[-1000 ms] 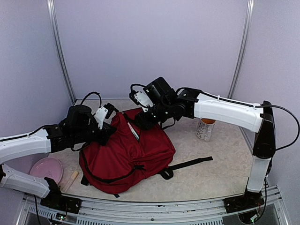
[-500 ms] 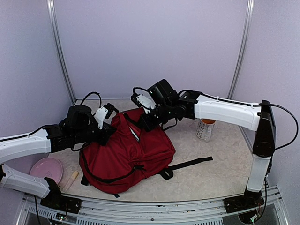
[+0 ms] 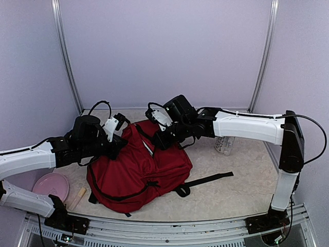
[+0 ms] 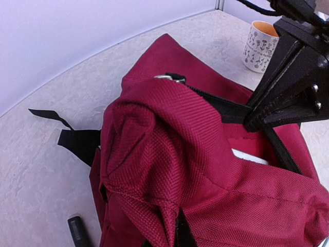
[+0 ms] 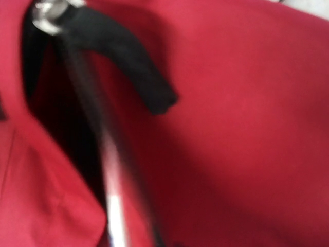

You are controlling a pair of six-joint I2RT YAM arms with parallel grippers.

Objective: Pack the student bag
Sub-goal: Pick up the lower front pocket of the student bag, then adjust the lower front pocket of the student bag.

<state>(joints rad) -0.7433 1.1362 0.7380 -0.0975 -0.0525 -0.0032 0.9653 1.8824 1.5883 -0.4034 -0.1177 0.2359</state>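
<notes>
Lilac panel walls [image 3: 164, 51] close round a pale marbled surface [image 3: 241, 200]. Your dark red fabric student bag with black straps and black zip lines [image 3: 139, 170] lies left of the middle of it, open top turned toward the far edge.

Your left tool [image 3: 119, 144] is clamped on a bunch of the student bag's red cloth at the left lip of the mouth, and its wrist view shows that cloth lifted toward the lens so the opening gapes. Your right tool [image 3: 158, 141] sits at the right side of the same mouth, tips down by the black zip line. It is nearly shut; its own view is blurred, showing only red cloth, a black zip pull tab [image 5: 128, 62] and a pale streak running into the dark gap. A flat white item [image 4: 249, 156] lies just inside the opening; I cannot make out what it is.

You look to be working at the mouth of the bag, with that white item already inside. Next, hold the left clamp high and finish closing the right tool on the zip edge. A white patterned cup with an orange inside [image 3: 224, 146] stands toward the far right, and a round pink plate [image 3: 50, 185] with a short wooden stick [image 3: 78, 198] beside it lies at the near-left corner.
</notes>
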